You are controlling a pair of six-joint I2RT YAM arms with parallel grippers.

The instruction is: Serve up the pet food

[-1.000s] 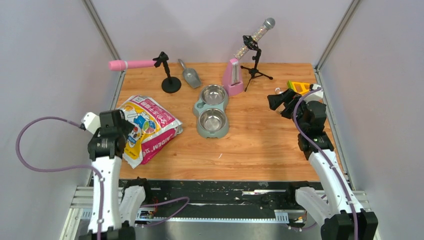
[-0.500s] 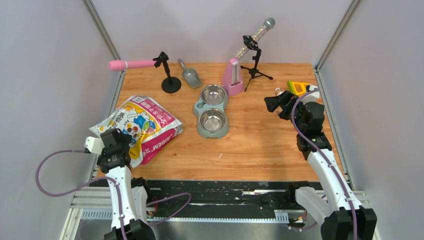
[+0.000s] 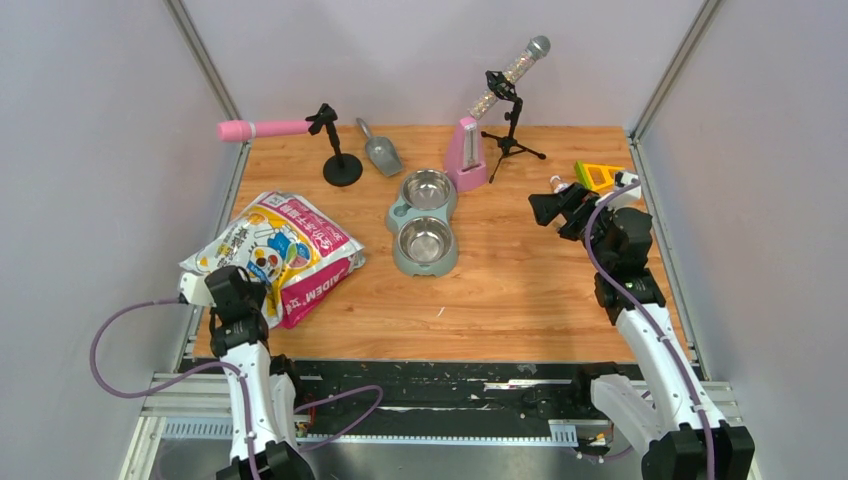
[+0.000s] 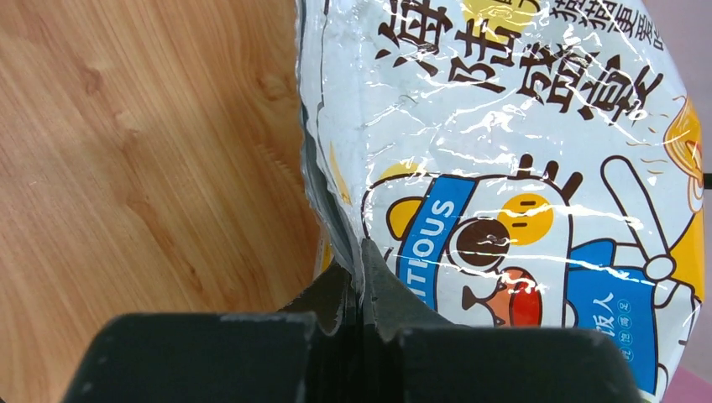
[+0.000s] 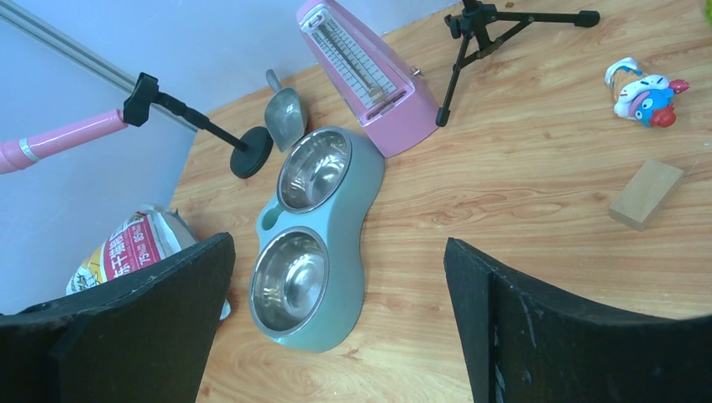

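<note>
We see a table (image 3: 520, 290) with a warm wood-grain top, boxed in on three sides by plain pale grey walls (image 3: 400, 60). Slim metal posts (image 3: 205, 62) run up the two back corners. Along the near edge lie a black strip (image 3: 450, 373) and a silver rail (image 3: 450, 430). The light is soft and even.

Worktop (image 3: 520, 290): wood-grain board.
Printed bag (image 3: 290, 245): one end held in the left gripper, by the left edge, toward the near corner.
Twin-bowl feeder (image 3: 398, 215): mid-worktop, two steel bowls in a teal body.
Scoop (image 3: 381, 150): grey, near the far edge.
Metronome (image 3: 467, 155): pink, upright, just beside the feeder's far bowl.
Pink microphone (image 3: 262, 129): level on a round-base stand, far-left corner.
Glitter microphone (image 3: 512, 75): tilted on a tripod, far edge.
Small toy (image 5: 642, 88), wooden block (image 5: 645, 194): near the right edge, apart.
</note>
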